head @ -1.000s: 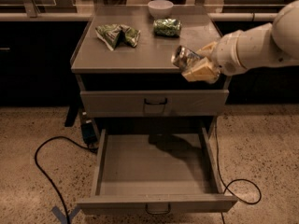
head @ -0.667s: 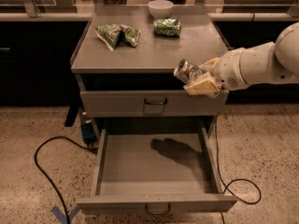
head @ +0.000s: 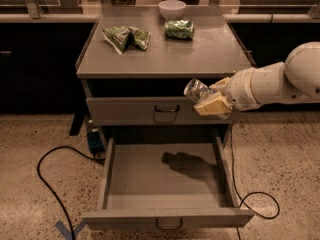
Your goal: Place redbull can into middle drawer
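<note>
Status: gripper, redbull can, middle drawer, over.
Gripper shut on redbull can, level with the upper drawer front, over the open middle drawer. Can not yet in. Drawer floor bare, no obstruction.

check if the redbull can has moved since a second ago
Yes. The redbull can, held in the gripper, has dropped from over the cabinet top to level with the closed drawer front, above the open middle drawer.

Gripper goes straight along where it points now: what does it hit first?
The gripper, shut on the redbull can, points left across the closed drawer front, above the open middle drawer. That line looks free, but depth is unclear: the can might graze the front.
</note>
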You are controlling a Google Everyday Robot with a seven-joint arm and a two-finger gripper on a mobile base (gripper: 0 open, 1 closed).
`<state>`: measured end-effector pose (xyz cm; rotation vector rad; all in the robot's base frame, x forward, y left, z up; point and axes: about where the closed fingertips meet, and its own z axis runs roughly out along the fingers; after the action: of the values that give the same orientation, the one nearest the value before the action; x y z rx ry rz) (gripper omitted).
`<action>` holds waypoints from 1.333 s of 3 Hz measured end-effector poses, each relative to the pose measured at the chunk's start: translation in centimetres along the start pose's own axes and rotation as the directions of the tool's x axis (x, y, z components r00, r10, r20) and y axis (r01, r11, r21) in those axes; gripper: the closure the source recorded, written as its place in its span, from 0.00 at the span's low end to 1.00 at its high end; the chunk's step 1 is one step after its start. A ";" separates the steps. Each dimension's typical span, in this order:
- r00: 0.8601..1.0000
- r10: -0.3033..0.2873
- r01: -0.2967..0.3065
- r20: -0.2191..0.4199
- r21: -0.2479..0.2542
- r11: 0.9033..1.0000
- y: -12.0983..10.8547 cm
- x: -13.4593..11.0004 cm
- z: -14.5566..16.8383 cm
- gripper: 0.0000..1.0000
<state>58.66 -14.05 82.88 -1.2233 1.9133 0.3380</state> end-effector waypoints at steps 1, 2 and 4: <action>0.999 0.028 -0.031 -0.031 -0.103 0.994 2.8 3.1 4.1 1.00; 0.998 0.055 -0.063 -0.044 -0.193 0.979 5.1 5.6 7.1 1.00; 0.998 0.069 -0.067 0.006 -0.188 0.980 4.6 5.1 7.0 1.00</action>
<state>57.26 -10.78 73.69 -1.2753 1.9500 0.5725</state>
